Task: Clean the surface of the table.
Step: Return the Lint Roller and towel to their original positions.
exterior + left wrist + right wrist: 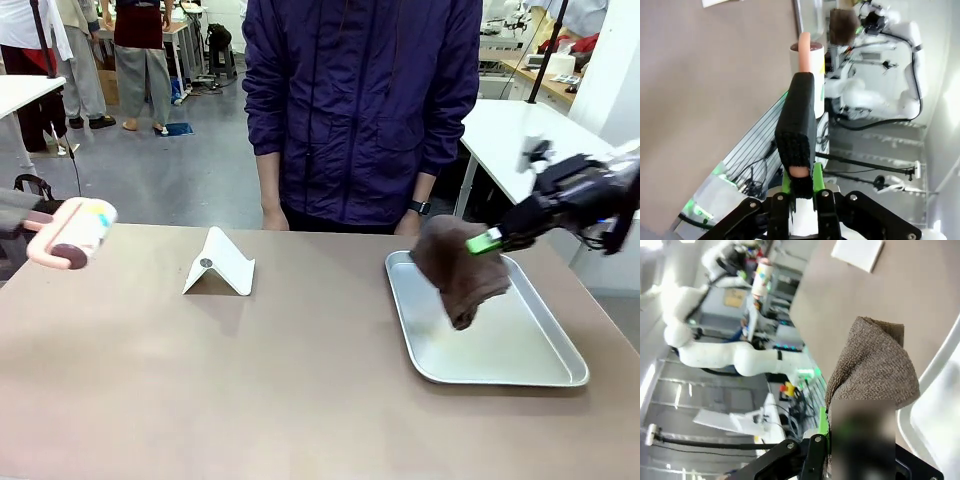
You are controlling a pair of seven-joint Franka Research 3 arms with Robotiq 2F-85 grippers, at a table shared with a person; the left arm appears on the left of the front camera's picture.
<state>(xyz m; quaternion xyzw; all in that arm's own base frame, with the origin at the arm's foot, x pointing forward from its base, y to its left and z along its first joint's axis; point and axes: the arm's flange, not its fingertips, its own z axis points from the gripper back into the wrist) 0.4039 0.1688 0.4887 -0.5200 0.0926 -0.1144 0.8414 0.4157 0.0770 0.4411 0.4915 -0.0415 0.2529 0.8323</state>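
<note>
– Where's the table?
– Under the silver tray, which sits at its right end.
– The claws?
– Right gripper clamps a brown cloth above the tray; left gripper grips a lint roller, far left of the tray

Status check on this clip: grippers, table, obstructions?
Left gripper shut on lint roller. Right gripper shut on brown cloth above tray. Table unwiped; white stand on it.
</note>
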